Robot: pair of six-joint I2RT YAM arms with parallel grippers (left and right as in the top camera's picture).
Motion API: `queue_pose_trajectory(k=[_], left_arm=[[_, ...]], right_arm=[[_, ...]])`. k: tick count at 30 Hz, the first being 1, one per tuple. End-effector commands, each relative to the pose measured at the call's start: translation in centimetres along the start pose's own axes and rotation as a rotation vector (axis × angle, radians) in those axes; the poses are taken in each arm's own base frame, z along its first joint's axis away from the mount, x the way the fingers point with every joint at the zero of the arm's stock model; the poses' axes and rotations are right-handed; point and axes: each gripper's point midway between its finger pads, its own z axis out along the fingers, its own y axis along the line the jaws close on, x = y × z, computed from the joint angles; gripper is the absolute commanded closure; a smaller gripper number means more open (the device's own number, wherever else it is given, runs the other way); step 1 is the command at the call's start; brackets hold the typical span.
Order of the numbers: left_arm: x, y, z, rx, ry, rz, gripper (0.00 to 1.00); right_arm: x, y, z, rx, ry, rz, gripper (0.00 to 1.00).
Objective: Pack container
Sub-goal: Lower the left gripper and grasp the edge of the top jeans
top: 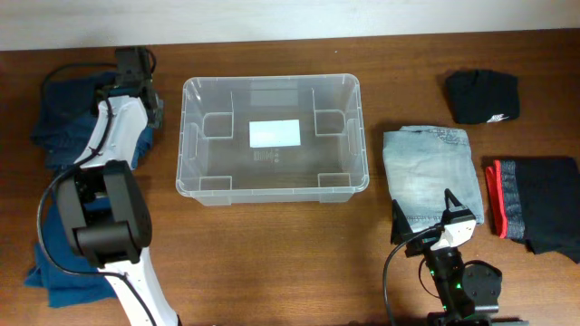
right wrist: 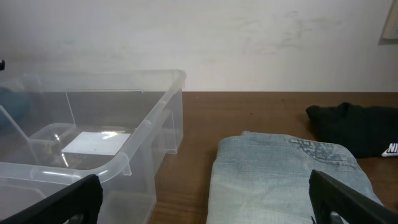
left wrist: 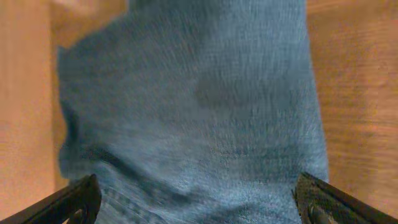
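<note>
The container is a large clear plastic bin with a white label on its bottom, standing empty at the table's middle. It also shows in the right wrist view. My left gripper is at the far left, open and close above folded dark blue jeans, which fill the left wrist view between the jaws. My right gripper is open and empty at the front right, just before folded light blue jeans, which also show in the right wrist view.
A black folded garment lies at the back right. A dark garment with a red edge lies at the right edge. Another blue cloth lies at the front left by the left arm's base.
</note>
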Motion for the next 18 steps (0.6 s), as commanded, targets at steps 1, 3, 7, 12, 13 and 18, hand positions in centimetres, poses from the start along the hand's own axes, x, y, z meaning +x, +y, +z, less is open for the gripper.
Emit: queue_pose_trajectory(k=[1, 3, 7, 12, 13, 18], left_arm=[[-0.8, 0.6, -0.1, -0.008, -0.002, -0.028, 0.01], [-0.8, -0.6, -0.1, 0.062, -0.007, -0.017, 0.00], [-0.8, -2.9, -0.4, 0.198, -0.025, -0.008, 0.01], [-0.6, -3.4, -0.5, 0.220, -0.018, -0.012, 0.01], [-0.5, -3.5, -0.4, 0.221, -0.014, -0.015, 0.01], [-0.1, -3.8, -0.2, 0.225, -0.002, -0.016, 0.01]], right_arm=[[0.2, -0.4, 0.0, 0.017, 0.002, 0.002, 0.01], [0.2, -0.4, 0.0, 0.017, 0.002, 0.002, 0.01], [0.2, -0.4, 0.0, 0.017, 0.002, 0.002, 0.02], [0.2, -0.4, 0.0, 0.017, 0.002, 0.002, 0.01], [0.2, -0.4, 0.0, 0.017, 0.002, 0.002, 0.01], [0.2, -0.4, 0.0, 0.017, 0.002, 0.002, 0.01]])
